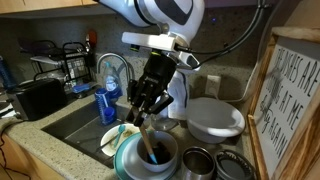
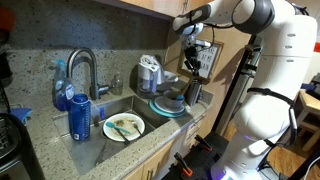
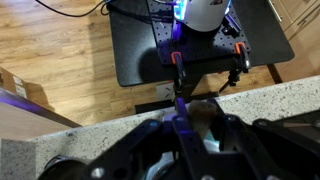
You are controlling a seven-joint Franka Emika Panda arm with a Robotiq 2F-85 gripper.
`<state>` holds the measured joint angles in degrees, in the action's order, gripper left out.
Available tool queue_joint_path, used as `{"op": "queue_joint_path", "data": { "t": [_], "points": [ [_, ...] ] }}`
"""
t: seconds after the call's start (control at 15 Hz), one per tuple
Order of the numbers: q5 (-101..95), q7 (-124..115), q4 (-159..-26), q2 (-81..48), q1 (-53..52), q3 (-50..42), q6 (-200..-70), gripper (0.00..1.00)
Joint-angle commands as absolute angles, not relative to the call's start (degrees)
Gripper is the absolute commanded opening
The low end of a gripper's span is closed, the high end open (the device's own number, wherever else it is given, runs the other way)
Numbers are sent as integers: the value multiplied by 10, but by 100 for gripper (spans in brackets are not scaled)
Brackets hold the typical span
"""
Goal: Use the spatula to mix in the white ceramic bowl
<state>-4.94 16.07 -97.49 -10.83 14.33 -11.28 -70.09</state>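
Observation:
The white ceramic bowl [image 1: 160, 150], dark inside, stands on a teal plate [image 1: 124, 160] on the counter beside the sink; it also shows in an exterior view [image 2: 171, 101] and under the fingers in the wrist view [image 3: 205, 120]. My gripper [image 1: 143, 108] hangs just above the bowl, shut on the thin handle of the spatula [image 1: 149, 145]. The spatula slants down into the bowl, and its blue head shows inside. In the wrist view the handle [image 3: 178, 103] runs between the dark fingers [image 3: 181, 128]. In an exterior view the gripper [image 2: 195, 73] is over the bowl's right side.
A white plate with a teal utensil [image 1: 118, 135] lies in the sink [image 2: 124, 126]. A blue bottle [image 1: 108, 100] and the faucet [image 2: 85, 65] stand beside it. A wide white bowl [image 1: 215, 120] and a tall metal cup stand on the counter. A framed sign [image 1: 295, 100] is at the edge.

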Motion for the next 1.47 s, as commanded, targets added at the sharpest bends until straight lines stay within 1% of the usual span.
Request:
{"op": "queue_joint_path", "data": {
  "t": [0.0,0.2,0.6,1.0,1.4],
  "points": [
    [-71,125,-981,-101,135,-109,-744,7],
    [-75,107,-989,-97,129,-107,-792,8],
    [-57,99,-997,-96,124,-104,-833,8],
    [-10,128,-987,-100,128,-102,-812,8],
    [-1,166,-973,-112,132,-103,-753,8]
  ]
}}
